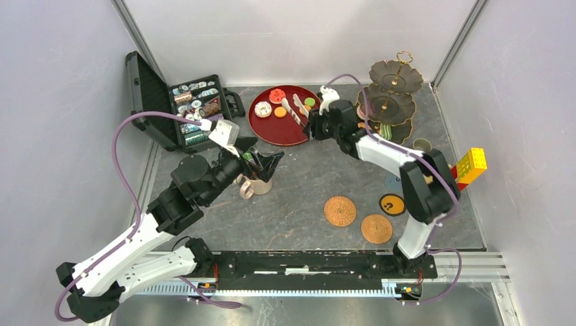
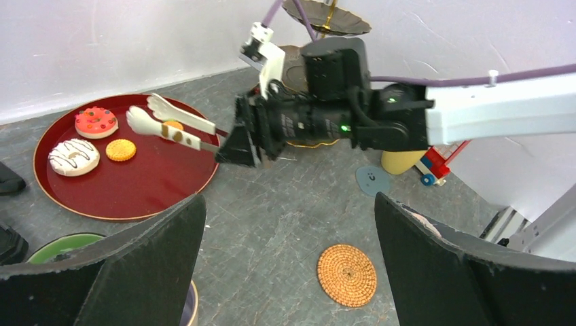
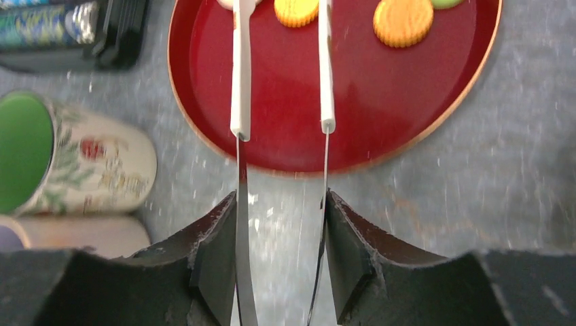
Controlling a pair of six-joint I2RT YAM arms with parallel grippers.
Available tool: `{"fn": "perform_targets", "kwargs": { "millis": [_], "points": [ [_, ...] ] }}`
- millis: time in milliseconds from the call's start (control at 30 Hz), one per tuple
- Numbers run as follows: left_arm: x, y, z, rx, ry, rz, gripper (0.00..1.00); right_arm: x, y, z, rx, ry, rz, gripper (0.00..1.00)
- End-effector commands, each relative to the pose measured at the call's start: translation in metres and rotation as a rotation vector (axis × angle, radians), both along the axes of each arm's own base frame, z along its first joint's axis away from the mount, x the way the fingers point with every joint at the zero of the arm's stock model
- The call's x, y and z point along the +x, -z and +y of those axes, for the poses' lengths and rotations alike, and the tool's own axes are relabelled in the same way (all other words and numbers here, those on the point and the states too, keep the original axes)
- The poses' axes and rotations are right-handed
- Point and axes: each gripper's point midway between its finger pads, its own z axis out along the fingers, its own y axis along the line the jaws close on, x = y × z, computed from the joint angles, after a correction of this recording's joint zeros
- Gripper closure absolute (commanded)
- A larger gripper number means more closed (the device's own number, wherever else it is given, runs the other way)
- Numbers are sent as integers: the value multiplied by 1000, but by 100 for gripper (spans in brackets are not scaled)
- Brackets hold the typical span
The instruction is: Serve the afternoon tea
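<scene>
The red tray (image 1: 272, 132) is carrying the toy cakes (image 2: 96, 121): two doughnuts and some orange biscuits. The three-tier stand (image 1: 392, 95) is sitting at the tabletop's far right. My right jaws are grasping tongs (image 3: 241, 88), stretched out over the tray. My left jaws are hanging released above the mugs (image 1: 257, 185).

The left arm (image 1: 170, 204) reaches forward with its elbow bent, and the left gripper (image 2: 289, 204) points level, jaws spread wide. The right arm (image 1: 380, 153) stretches forward and leftward. The right gripper (image 3: 280, 204) is clamped on the two metal legs of white-tipped tongs (image 3: 239, 81), jaws half closed.
</scene>
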Motion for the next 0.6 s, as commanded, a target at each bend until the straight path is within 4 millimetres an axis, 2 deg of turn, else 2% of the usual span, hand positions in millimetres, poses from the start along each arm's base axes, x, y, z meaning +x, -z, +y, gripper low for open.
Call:
{"fn": "perform_targets", "kwargs": {
  "millis": [0,100,267,567],
  "points": [
    [7,-18,9,3,-51,-65,0,56,-24,28,74,25,-78,50],
    [9,-16,10,9,-60,-64,0,81,-20,44,66,14,-76,49],
    [11,-13,7,19,-58,-57,0,109,-10,55,36,14,-80,47],
    [13,-10,6,29,-62,-52,0,129,15,64,23,25,-58,46]
  ]
}}
